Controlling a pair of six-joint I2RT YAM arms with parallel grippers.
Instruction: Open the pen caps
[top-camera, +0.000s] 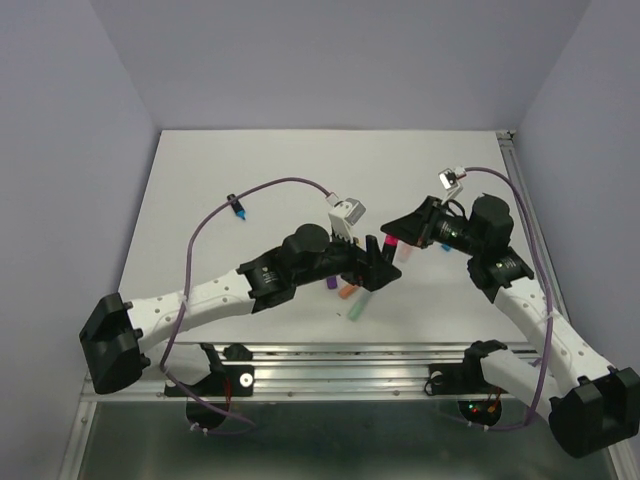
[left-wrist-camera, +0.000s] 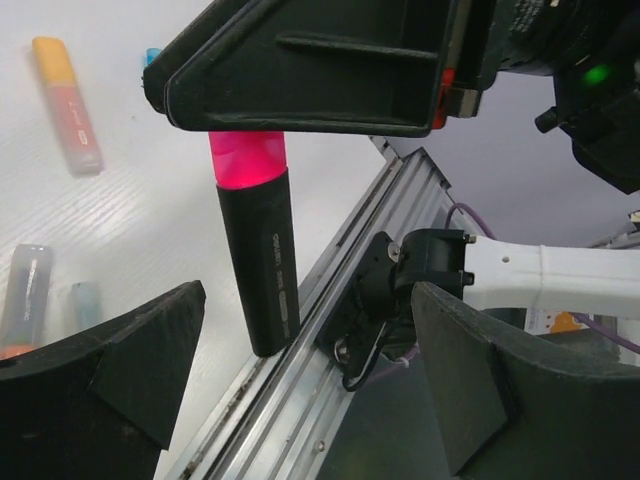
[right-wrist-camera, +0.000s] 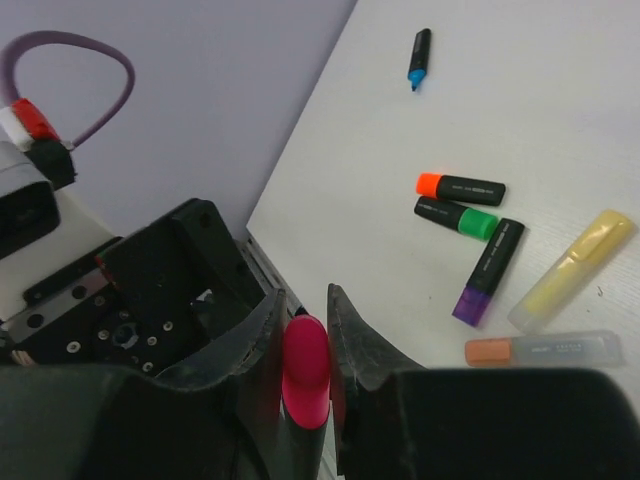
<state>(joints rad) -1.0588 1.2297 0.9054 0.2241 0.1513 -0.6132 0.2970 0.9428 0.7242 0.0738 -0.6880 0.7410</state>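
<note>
My right gripper (right-wrist-camera: 305, 303) is shut on the pink cap (right-wrist-camera: 306, 368) of a black highlighter and holds it upright above the table. In the left wrist view the right gripper's fingers (left-wrist-camera: 310, 75) clamp the pink cap (left-wrist-camera: 247, 160), and the black body (left-wrist-camera: 262, 265) hangs below it. My left gripper (left-wrist-camera: 308, 300) is open, with its fingers either side of and just short of the body's lower end, not touching it. In the top view the two grippers meet at the table's middle, left (top-camera: 378, 266) and right (top-camera: 398, 238).
Capped pens lie on the table: orange-capped (right-wrist-camera: 460, 187), green-capped (right-wrist-camera: 456, 218), purple-capped (right-wrist-camera: 488, 271), a yellow pastel pen (right-wrist-camera: 572, 270) and a peach one (right-wrist-camera: 545, 350). A blue-tipped pen (top-camera: 238, 210) lies far left. The metal rail (left-wrist-camera: 330, 330) runs along the near edge.
</note>
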